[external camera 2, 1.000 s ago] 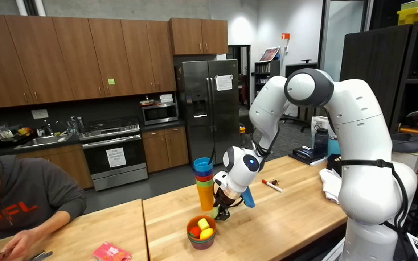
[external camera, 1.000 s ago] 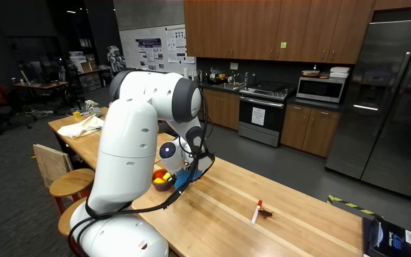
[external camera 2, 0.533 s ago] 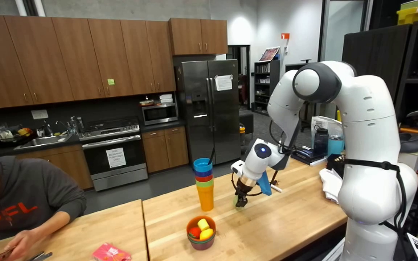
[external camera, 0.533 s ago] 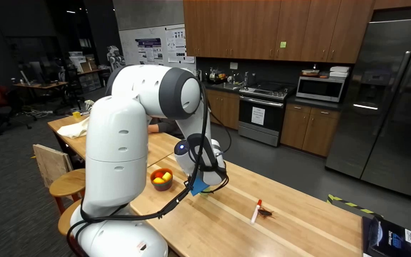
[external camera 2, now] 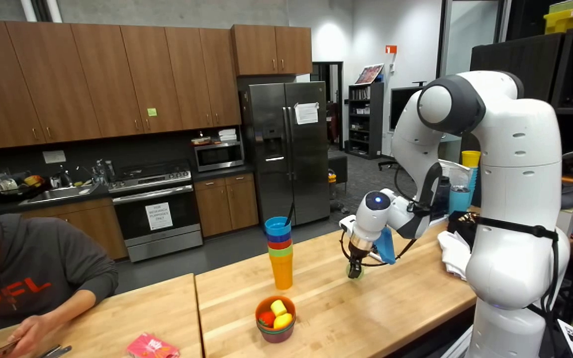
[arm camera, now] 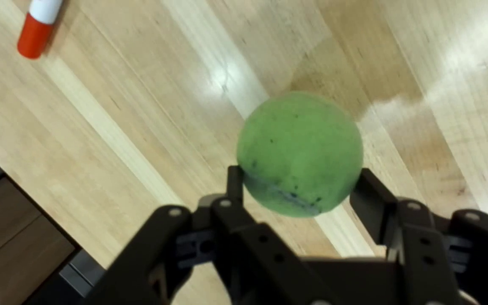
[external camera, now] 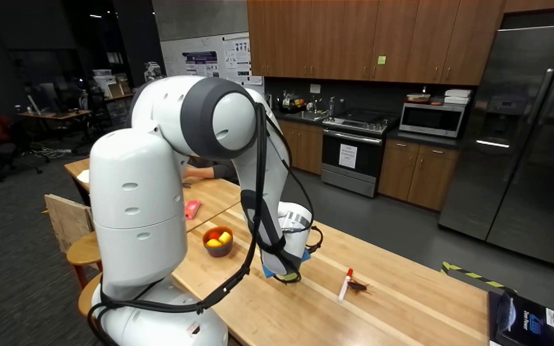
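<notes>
Gripper (arm camera: 299, 186): black, two-fingered, grasping; a finger (arm camera: 235, 184) against either side of the ball.

Ball (arm camera: 297, 140): green, matt, dark-specked, scuffed; between the fingertips, over the table, contact with the wood uncertain. Judged light, perhaps slightly soft, hardly fragile. Dull skin, probably not slippery; the curve offers a pinch little contact, so best taken across the widest part.

Table (external camera: 301, 317): pale striped wood, glossy, likely to let a round thing roll. On it: red-capped marker (external camera: 345, 288), lying, with a dark insect (external camera: 358, 287) just beside; bowl (external camera 2: 276, 336) of red and yellow fruit (external camera 2: 282, 321); upright stack of cups (external camera 2: 282, 271), blue uppermost, orange at the foot; white cloth (external camera 2: 454, 254).

Adjoining table (external camera 2: 112, 318): pink packet (external camera 2: 153, 346); seated person (external camera 2: 33, 278), head bent.

Room: kitchen wall with wooden cupboards (external camera: 344, 38), oven (external camera: 354, 156), microwave (external camera: 431, 119), dark steel fridge (external camera: 512, 168). Low wooden stools (external camera: 82, 250) near the table.
</notes>
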### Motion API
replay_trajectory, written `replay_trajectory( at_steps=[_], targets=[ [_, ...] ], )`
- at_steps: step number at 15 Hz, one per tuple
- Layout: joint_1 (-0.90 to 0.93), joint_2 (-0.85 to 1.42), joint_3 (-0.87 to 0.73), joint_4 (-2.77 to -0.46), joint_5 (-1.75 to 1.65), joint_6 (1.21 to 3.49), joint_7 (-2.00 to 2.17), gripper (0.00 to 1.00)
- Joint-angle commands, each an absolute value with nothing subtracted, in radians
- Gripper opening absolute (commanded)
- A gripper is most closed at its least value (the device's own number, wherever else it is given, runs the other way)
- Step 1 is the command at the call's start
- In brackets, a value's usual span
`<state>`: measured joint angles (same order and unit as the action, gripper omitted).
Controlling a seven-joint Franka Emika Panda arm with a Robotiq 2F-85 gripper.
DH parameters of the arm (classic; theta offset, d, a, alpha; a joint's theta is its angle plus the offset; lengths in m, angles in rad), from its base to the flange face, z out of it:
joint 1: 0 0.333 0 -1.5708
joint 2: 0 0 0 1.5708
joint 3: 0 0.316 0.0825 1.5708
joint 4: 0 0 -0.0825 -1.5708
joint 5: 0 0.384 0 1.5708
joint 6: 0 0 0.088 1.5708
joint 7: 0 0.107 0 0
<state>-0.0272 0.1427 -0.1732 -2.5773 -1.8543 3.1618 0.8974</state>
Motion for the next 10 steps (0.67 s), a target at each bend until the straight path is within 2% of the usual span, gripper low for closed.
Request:
replay_trajectory(
  at_steps=[1, 10],
  targets=[
    [-0.022, 0.08, -0.224, -2.658, -1.669, 3.104, 0.752, 0.39],
    [-0.065, -0.066, -0.179, -2.736, -0.955, 2.906, 0.172, 0.39]
  ],
)
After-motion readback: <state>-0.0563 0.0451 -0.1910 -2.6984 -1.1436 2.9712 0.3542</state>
